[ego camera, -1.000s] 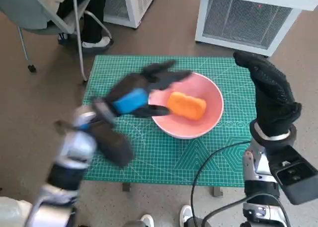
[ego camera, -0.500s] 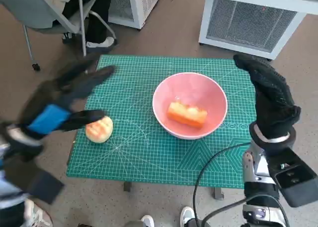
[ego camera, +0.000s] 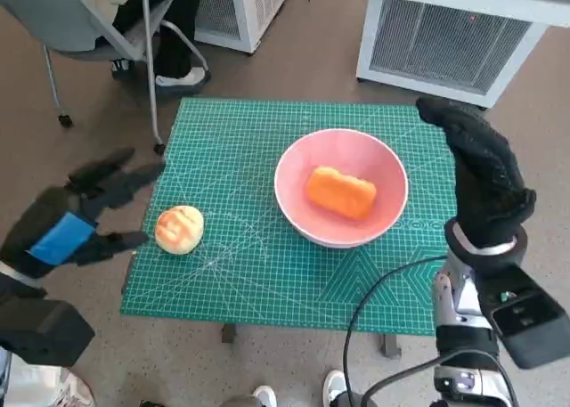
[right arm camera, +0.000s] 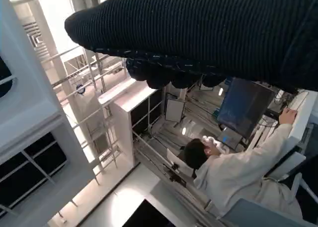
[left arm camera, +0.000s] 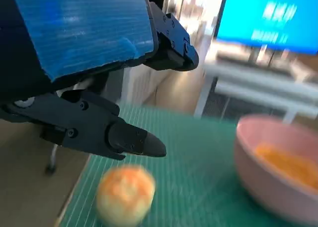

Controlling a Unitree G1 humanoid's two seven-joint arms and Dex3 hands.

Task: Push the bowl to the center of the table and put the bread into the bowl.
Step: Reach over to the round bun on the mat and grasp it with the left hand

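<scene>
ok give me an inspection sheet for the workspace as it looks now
surface: green gridded cutting mat covering the small table.
job's things: pink round bowl right of the mat's middle; orange oblong bread lying inside it.
clutter: round pale bun on the mat near its left edge.
hands: left hand off the table's left side, fingers spread, holding nothing; right hand raised at the right edge, holding nothing.
cables: black cable looping over the mat's front right corner.
surroundings: white vented cabinet behind the table, grey chair and a person's legs at back left.
</scene>
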